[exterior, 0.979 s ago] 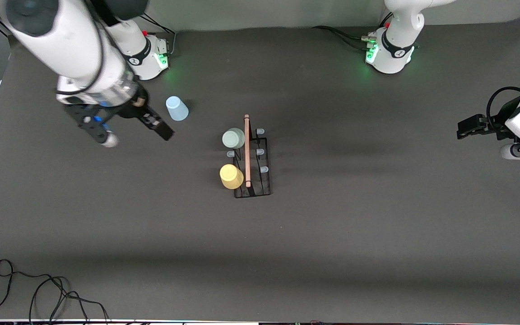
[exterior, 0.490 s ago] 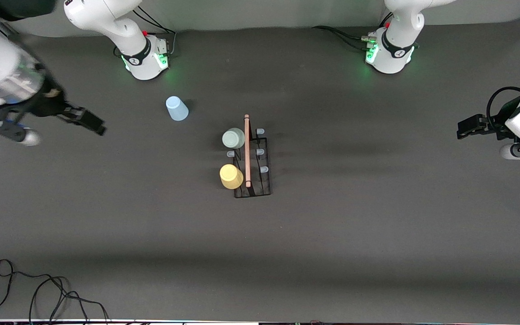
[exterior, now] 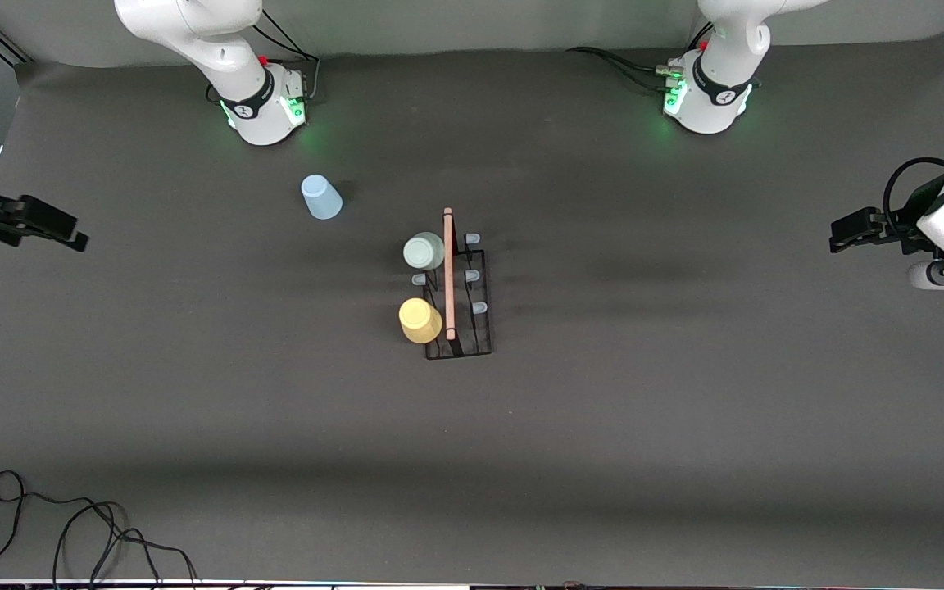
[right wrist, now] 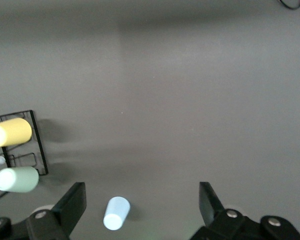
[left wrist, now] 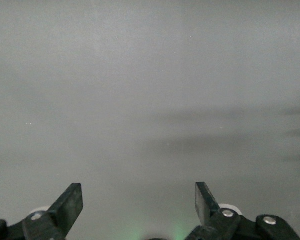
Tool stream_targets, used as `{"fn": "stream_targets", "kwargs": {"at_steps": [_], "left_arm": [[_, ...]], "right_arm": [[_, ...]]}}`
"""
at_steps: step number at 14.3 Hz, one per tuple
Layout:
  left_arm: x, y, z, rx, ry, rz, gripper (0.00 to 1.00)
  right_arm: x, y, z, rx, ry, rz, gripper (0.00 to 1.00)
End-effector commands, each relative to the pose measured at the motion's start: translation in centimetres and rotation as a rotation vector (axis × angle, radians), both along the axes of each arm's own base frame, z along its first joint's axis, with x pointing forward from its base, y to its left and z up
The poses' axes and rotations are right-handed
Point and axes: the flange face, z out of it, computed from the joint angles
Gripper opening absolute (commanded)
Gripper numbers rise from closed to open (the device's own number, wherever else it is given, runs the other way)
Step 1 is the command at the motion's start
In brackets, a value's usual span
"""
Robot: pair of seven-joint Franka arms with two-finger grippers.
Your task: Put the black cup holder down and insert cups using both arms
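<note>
Two cups are on the rack point(exterior: 457, 295) already: green cup point(exterior: 424, 251) and yellow cup point(exterior: 419, 319), both on the pegs facing the right arm's end. Blue cup point(exterior: 321, 197) sits upside down on the bench point(exterior: 685, 426), apart from the rack and toward the right arm's base.

From what I see, right jaws point(right wrist: 140, 202) are released and empty, up high at the right arm's end of the bench; blue cup shows almost directly under them in the right wrist view. Left jaws point(left wrist: 137, 202) also released, empty, parked over bare bench at the left arm's end; that arm waits.

Risks I'd flag:
- Cup is tapered and looks light; an off-centre pinch could squirt it out or tip it.
- One free peg on that row sits between green and yellow; tight gap, so a skewed insert may knock a neighbour off.
- Rack isn't held; a hard push could slide it.
</note>
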Motion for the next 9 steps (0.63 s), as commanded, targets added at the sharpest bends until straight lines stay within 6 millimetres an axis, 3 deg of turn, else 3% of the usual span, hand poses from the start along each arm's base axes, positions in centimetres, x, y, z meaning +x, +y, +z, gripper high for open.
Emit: {"fn": "stream_targets", "kwargs": {"at_steps": [1, 4, 9], "left_arm": [[-0.1, 0.0, 0.4, 0.009, 0.008, 0.010, 1.00], [-0.1, 0.0, 0.4, 0.009, 0.008, 0.010, 1.00], [-0.1, 0.0, 0.4, 0.009, 0.008, 0.010, 1.00]], "right_arm": [[-0.5, 0.5, 0.1, -0.001, -0.019, 0.090, 1.00], [0.0, 0.6, -1.2, -0.014, -0.035, 0.136, 1.00], [-0.4, 0.5, -0.9, -0.013, -0.027, 0.127, 1.00]]}}
